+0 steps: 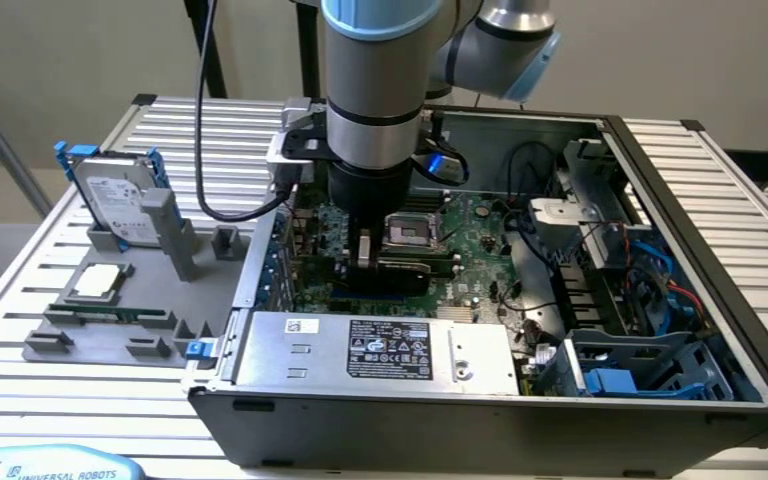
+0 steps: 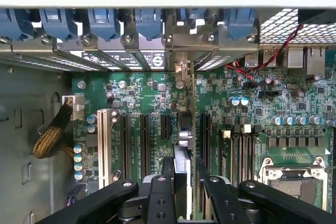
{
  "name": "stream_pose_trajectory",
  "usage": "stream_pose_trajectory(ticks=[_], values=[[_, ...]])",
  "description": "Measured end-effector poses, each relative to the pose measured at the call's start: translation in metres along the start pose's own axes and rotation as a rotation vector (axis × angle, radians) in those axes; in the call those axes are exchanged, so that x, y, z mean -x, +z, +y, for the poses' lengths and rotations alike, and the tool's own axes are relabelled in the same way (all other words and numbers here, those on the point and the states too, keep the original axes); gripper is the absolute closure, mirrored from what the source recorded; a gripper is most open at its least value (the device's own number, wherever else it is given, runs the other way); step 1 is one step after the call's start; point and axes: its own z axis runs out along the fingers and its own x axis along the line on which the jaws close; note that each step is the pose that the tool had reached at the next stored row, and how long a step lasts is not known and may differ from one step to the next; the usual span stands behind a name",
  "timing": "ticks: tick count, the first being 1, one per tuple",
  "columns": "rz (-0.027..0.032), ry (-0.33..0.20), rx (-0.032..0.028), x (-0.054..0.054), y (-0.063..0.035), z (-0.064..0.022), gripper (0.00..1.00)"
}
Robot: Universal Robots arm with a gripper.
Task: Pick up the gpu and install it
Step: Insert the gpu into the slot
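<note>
we see the tool (image 2: 184, 182) as matt black, with hard-looking fingers (image 2: 169, 174) dotted by small screws. the gpu (image 2: 182, 163) between them shows a thin edge with a dull silver metal bracket (image 2: 181, 59). the motherboard (image 2: 152, 100) is glossy green, its slots black and white plastic. the computer case (image 1: 491, 420) looks like grey painted sheet metal, matt. the surface (image 1: 37, 260) is ribbed, pale brushed metal. the hard drive (image 1: 115, 205) has a shiny silver face in a blue plastic frame. the arm (image 1: 377, 60) is smooth satin silver.
</note>
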Motion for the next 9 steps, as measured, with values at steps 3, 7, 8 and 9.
stream_pose_trajectory(ticks=[3,7,8,9], values=[[0.0001,0.0,0.0001,0.0011,0.0008,0.0,0.73],[0.0001,0.0,0.0001,0.0017,0.0026,0.0002,0.73],[-0.0005,0.0,-0.0003,0.0017,0.0034,0.0003,0.73],[-0.0009,0.0,-0.0006,0.0017,0.0041,0.0005,0.73]])
